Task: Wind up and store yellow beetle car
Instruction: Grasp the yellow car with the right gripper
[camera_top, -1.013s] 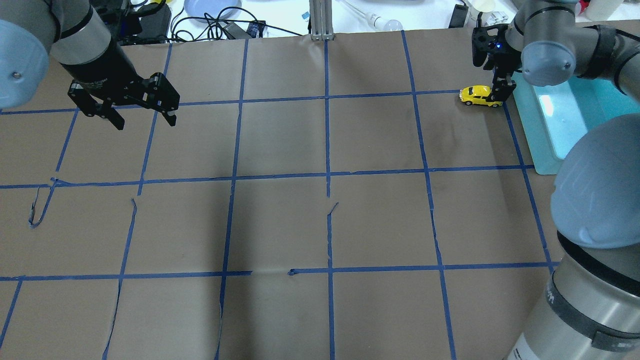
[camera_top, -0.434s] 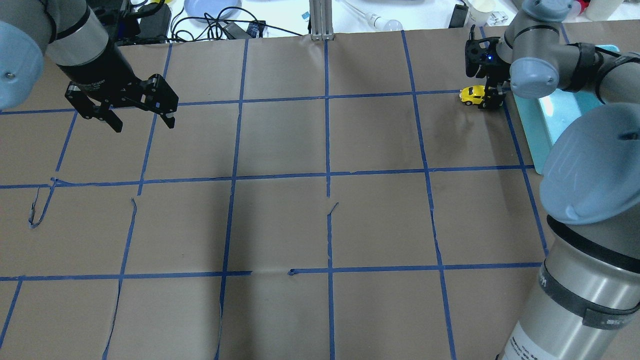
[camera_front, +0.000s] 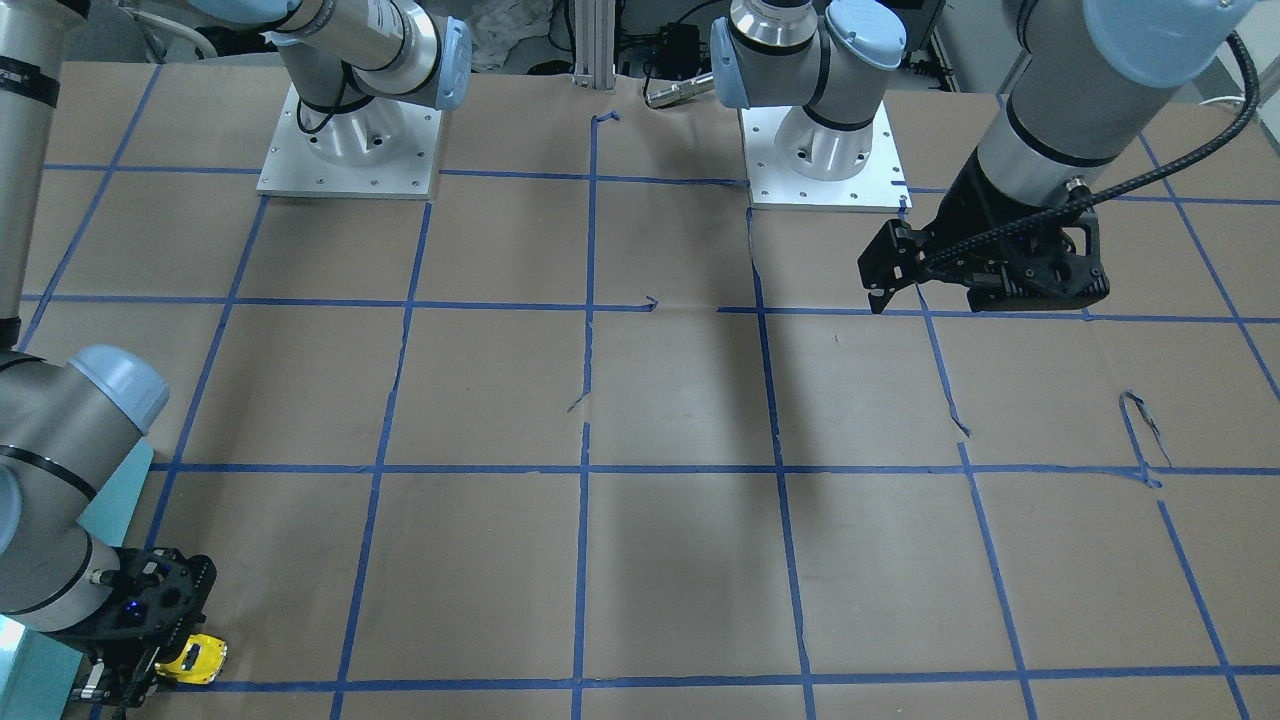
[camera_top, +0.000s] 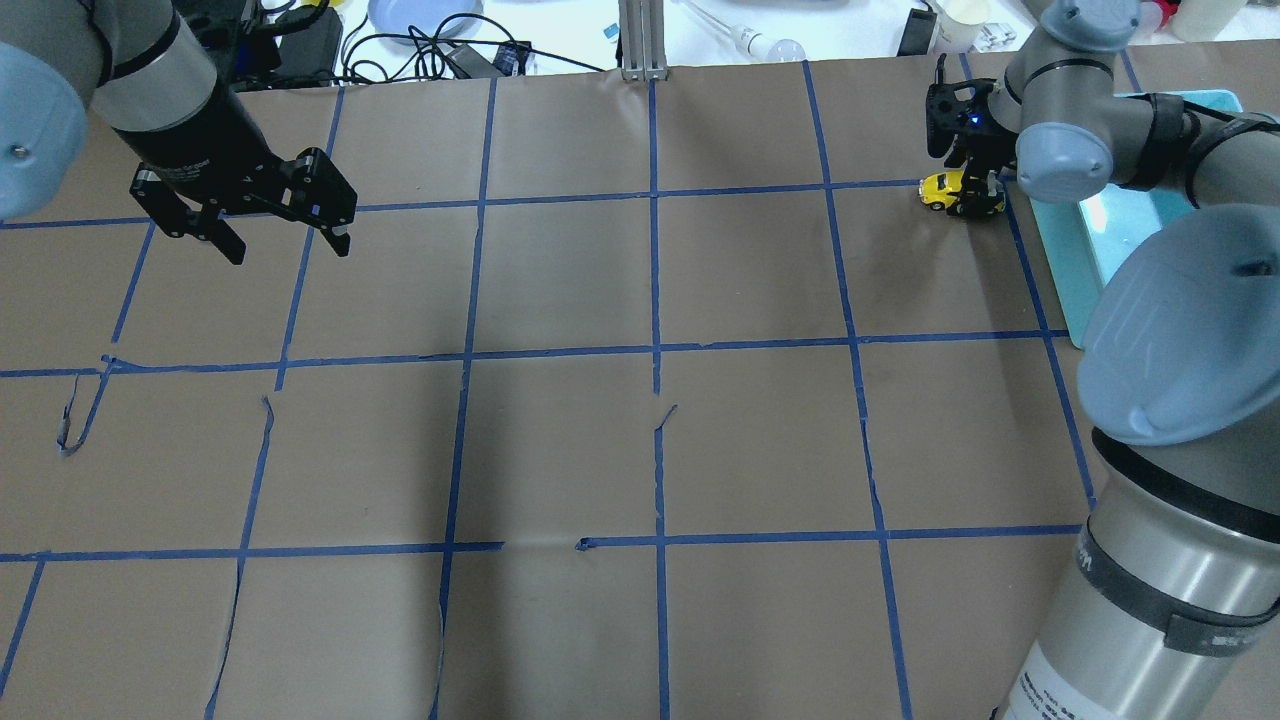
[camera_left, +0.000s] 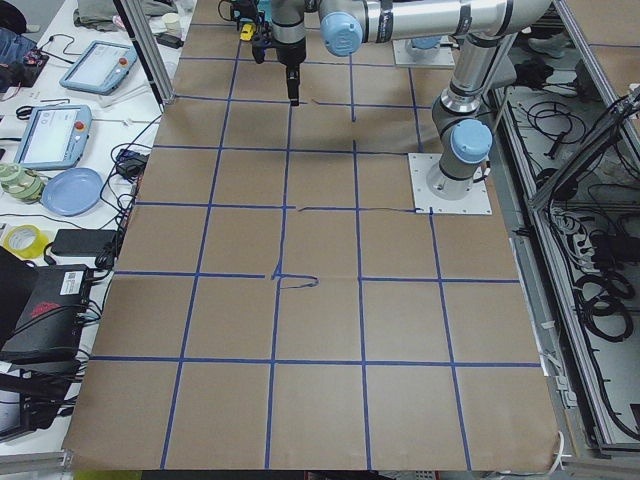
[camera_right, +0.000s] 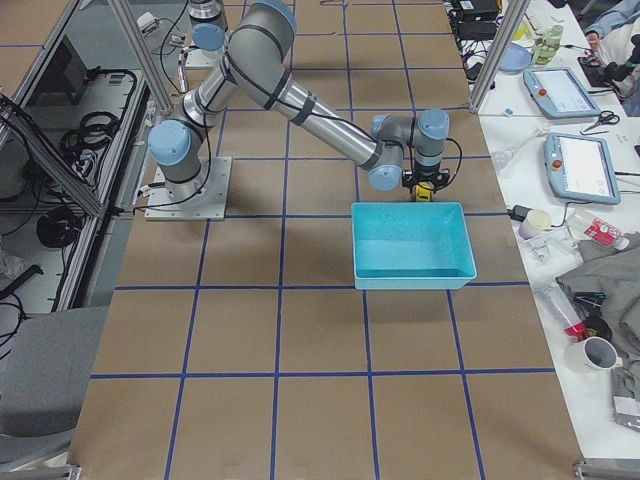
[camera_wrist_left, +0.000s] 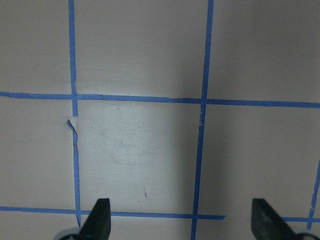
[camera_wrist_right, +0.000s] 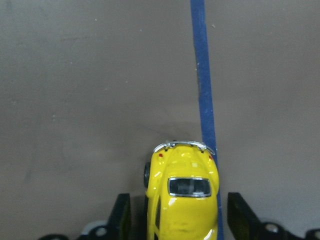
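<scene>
Right gripper (camera_wrist_right: 179, 210): low over the paper-covered table (camera_top: 600, 300), fingers spread a little wider than the toy and set astride it.
Right fingers (camera_wrist_right: 124, 215): one on each flank of the car; the wrist view shows a thin gap on both sides, so neither pad appears to press on the body.
Yellow beetle car (camera_wrist_right: 182, 185): on its wheels on the table, between the right gripper's fingers. Its silver bumper end pokes out ahead of the fingertips, away from the wrist.
Blue tape line (camera_wrist_right: 202, 75): runs straight ahead from the gripper, along the car's side nearest one finger, and the car's edge overlaps it.
Teal bin (camera_right: 415, 278): open-topped, just beside the right gripper, on the side away from the left gripper. The car is outside it.
Left gripper (camera_top: 290, 245): fingers spread wide and holding nothing. It hangs above bare paper and tape grid, well apart from the car and the bin.
Left fingers (camera_wrist_left: 100, 217): both tips show at the bottom of the wrist view, far apart.
</scene>
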